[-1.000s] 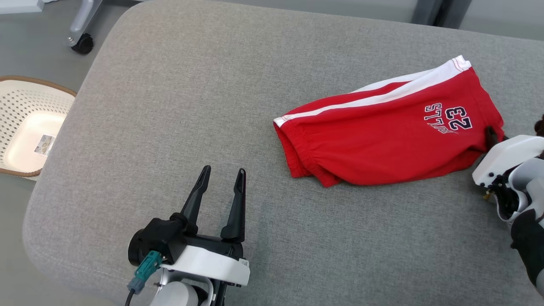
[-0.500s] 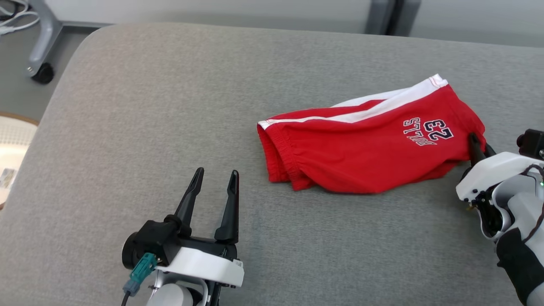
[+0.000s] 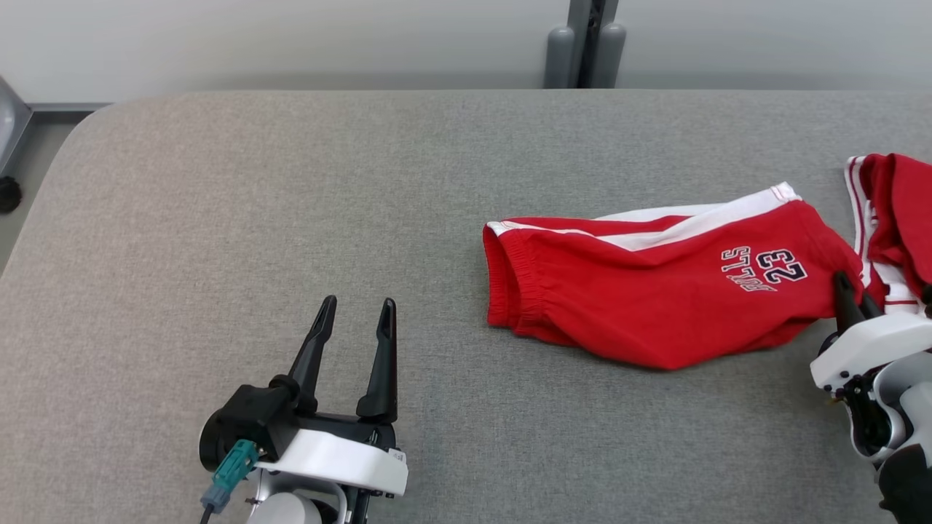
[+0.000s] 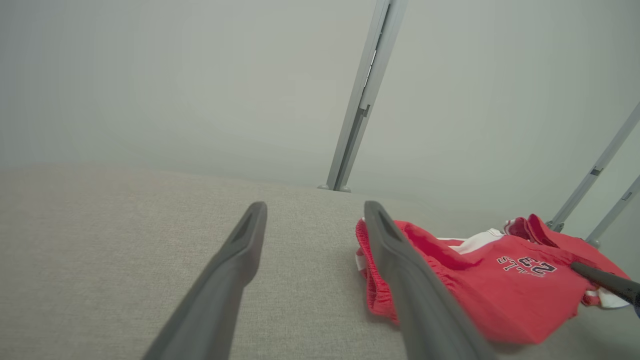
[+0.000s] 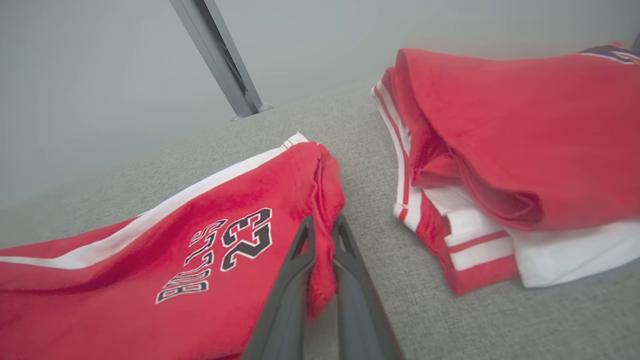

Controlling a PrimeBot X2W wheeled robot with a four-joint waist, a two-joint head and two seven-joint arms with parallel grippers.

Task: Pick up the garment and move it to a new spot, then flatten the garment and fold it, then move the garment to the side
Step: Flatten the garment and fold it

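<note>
The garment [image 3: 655,291] is a pair of red shorts with white side stripes and a "23" print, lying folded on the grey padded table [image 3: 291,204]. My right gripper [image 3: 848,287] is at its right end, shut on the red hem. The right wrist view has both fingers pinching a fold of that cloth [image 5: 150,250] at the right gripper [image 5: 322,225]. My left gripper [image 3: 357,306] rests near the front left, open and holding nothing, well left of the shorts. From the left wrist, the garment [image 4: 500,290] lies right of the left gripper [image 4: 315,210].
A second pile of folded red and white clothing [image 3: 899,218] lies at the table's right edge, close beside my right gripper, also seen as the clothing pile [image 5: 500,125]. A grey post [image 3: 586,44] stands behind the table against the wall.
The head camera has swung right and up: the basket on the floor has left the picture and the second pile has come in. My right gripper stays on the garment's right hem.
</note>
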